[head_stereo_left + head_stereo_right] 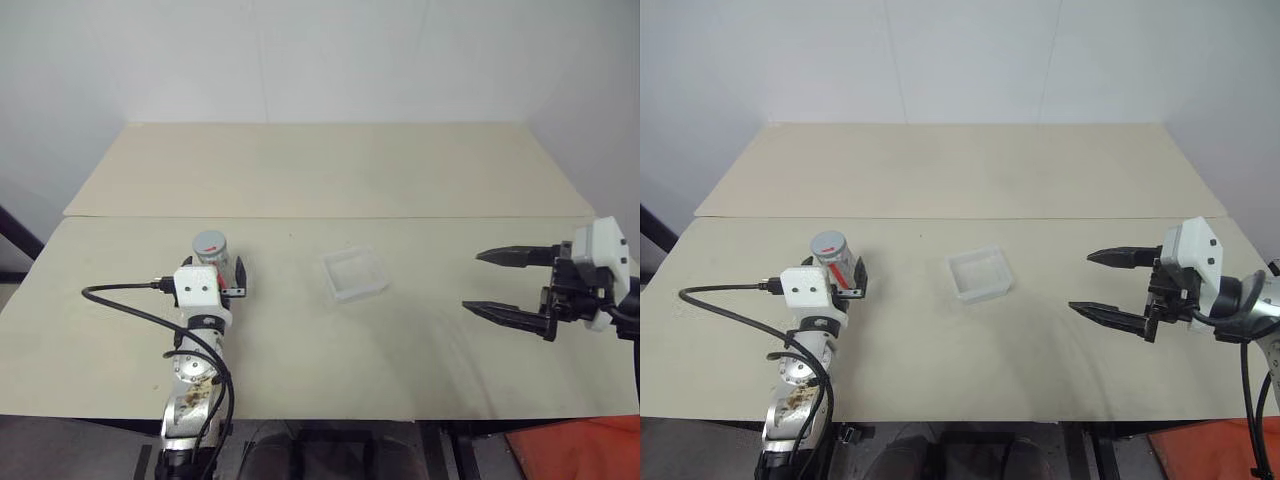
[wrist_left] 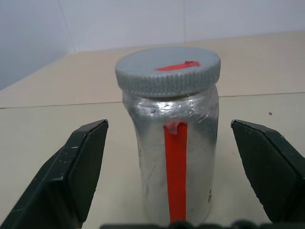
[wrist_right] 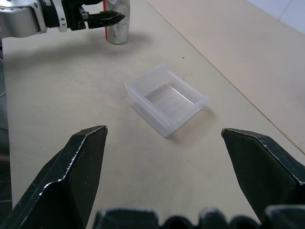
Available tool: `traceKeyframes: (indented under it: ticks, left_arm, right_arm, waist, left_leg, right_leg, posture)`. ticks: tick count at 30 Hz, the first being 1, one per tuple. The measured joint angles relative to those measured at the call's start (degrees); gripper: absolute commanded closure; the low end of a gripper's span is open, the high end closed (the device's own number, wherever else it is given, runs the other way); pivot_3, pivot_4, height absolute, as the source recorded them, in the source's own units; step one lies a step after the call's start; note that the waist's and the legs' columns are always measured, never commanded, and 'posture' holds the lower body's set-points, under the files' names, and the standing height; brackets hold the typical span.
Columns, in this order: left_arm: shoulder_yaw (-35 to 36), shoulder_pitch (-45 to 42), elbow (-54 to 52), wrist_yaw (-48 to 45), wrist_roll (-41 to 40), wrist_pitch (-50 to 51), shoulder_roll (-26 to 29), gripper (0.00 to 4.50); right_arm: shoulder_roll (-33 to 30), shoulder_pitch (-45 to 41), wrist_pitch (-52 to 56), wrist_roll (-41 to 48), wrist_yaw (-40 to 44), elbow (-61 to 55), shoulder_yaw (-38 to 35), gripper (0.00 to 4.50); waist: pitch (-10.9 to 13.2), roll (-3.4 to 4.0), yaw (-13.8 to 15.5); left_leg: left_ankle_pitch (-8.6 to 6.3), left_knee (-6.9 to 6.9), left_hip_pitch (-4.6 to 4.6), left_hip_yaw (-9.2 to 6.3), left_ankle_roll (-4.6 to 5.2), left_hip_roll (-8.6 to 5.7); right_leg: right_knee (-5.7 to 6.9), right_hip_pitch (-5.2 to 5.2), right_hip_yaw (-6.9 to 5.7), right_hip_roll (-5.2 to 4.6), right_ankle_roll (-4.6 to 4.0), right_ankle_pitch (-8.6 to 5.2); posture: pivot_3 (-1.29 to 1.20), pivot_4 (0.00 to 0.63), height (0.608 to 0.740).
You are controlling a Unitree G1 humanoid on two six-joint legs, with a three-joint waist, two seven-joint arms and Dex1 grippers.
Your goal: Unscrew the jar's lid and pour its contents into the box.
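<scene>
On the table (image 1: pixel 300 330), the left pincer (image 2: pixel 176 143) stands wide around the capped jar (image 2: pixel 177 157); the right pincer (image 1: pixel 500 282) gapes wide, empty.

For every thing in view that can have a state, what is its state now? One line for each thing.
jar: upright on the table, standing between the left gripper's fingers, not clamped.
lid: on the jar, closed.
box: upright on the table, open top, looks empty.
left gripper: open, fingers either side of the jar.
right gripper: open, holding nothing, apart from the box.
</scene>
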Motion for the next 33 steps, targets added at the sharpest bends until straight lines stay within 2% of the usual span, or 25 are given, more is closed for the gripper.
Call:
traceKeyframes:
  ticks: [23, 27, 33]
  left_arm:
    - [0.0, -6.0, 9.4, 0.8, 0.5, -3.9, 1.0, 0.0]
    - [0.0, -6.4, 9.6, 0.9, 0.5, -3.9, 1.0, 0.85]
    - [0.1, -6.7, 9.7, 0.9, 0.5, -4.1, 1.2, 2.53]
  right_arm:
    - [0.2, 1.2, 0.0, 0.5, 0.0, -1.2, -1.9, 0.03]
    - [0.7, 1.3, 0.0, 1.1, 0.0, -1.4, -1.9, 0.0]
    - [0.7, 1.3, 0.0, 1.3, -0.1, -1.7, -1.9, 0.0]
  waist:
    - [0.0, -0.01, 0.3]
    - [0.0, -0.01, 0.5]
    - [0.0, -0.01, 0.6]
  left_leg:
    - [0.18, 0.0, -0.01, 0.0, -0.31, 0.0]
    - [0.18, 0.0, -0.01, 0.0, -0.31, 0.0]
    - [0.18, 0.0, -0.02, 0.0, -0.31, 0.0]
  right_leg:
    - [-0.01, 0.0, -0.03, 0.0, 0.02, 0.01]
    - [-0.01, 0.0, -0.03, 0.0, 0.01, 0.01]
    - [-0.01, 0.0, -0.03, 0.0, 0.01, 0.01]
  posture:
    - [0.0, 0.15, 0.74]
    - [0.0, 0.15, 0.74]
    - [0.0, 0.15, 0.74]
